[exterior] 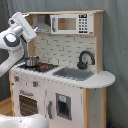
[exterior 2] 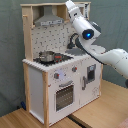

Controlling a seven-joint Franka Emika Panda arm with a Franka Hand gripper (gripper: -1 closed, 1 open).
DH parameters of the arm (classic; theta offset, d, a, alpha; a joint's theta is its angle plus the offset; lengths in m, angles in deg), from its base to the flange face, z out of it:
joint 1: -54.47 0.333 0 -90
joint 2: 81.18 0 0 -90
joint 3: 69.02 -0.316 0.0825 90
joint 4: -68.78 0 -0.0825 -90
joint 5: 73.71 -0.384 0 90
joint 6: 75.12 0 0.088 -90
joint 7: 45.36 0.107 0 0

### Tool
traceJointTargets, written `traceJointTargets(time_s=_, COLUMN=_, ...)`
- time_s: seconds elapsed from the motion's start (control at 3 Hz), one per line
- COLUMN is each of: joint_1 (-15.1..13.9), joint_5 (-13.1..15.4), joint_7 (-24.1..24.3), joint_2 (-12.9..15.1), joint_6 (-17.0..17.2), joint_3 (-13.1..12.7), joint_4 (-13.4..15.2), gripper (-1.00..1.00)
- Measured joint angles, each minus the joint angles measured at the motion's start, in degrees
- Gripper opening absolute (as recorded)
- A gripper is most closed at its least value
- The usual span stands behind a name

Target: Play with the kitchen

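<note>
The pot (exterior: 32, 61) crowds the stovetop (exterior 2: 56, 58); the sink (exterior: 74, 74) lies open beneath the microwave (exterior: 71, 24).

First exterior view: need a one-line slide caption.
Franka arm reaching up toward the hood of the toy kitchen, above the pot on the stovetop.
</note>
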State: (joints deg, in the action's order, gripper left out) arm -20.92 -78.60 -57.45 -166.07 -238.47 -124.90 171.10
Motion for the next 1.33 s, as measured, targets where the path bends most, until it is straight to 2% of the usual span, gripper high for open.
traceJointTargets(time_s=0.67, joint_1=-1.84, joint_5=0.05, joint_7=9.95, joint_2=-0.18, joint_6=7.24, joint_3=-1.33, joint_4=-1.86, gripper=1.0)
traceJointTargets(time_s=1.33, joint_1=-1.91, joint_5=0.09, joint_7=19.28, joint_2=-0.22, joint_6=16.49, joint_3=-2.42, joint_4=-2.82, gripper=1.0)
